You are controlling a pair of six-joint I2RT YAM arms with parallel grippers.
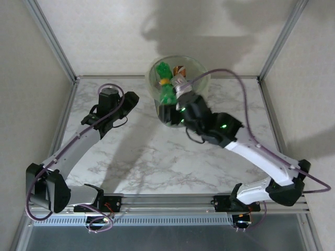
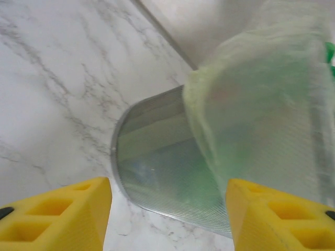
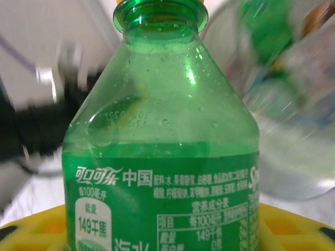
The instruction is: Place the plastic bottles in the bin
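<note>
Observe that the right pincer (image 3: 162,230) is clamped on a green plastic bottle (image 3: 162,157): in the right wrist view the bottle's labelled body sits between the two yellow pads (image 3: 36,232) at the bottom edge and fills the gap between them. Its neck and yellow-orange cap (image 3: 159,4) point away from the wrist. From above, locate the same right pincer (image 1: 175,104) at the near side of the round grey metal bin (image 1: 201,73), which stands at the far edge of the white marble-patterned tabletop (image 1: 146,151). The held green plastic bottle (image 1: 167,95) lies over the bin's near-left rim, clear of the tabletop, with its cap end reaching toward the middle of the opening. Note that other bottles already lie inside the bin, among them a second green bottle (image 1: 164,69) toward the far-left wall; the right wrist view shows these blurred at upper right, behind the translucent pale green bag liner (image 3: 293,157). Check the left pincer (image 1: 130,98), which is positioned to the left of the bin and apart from it, pointing toward it. In the left wrist view its yellow fingers (image 2: 52,219) stand apart with nothing between them. The left pincer (image 2: 167,225) frames the bin's grey metal wall (image 2: 157,157) ahead, with the liner (image 2: 261,104) draped over the upper part and the tabletop (image 2: 52,78) beneath.
</note>
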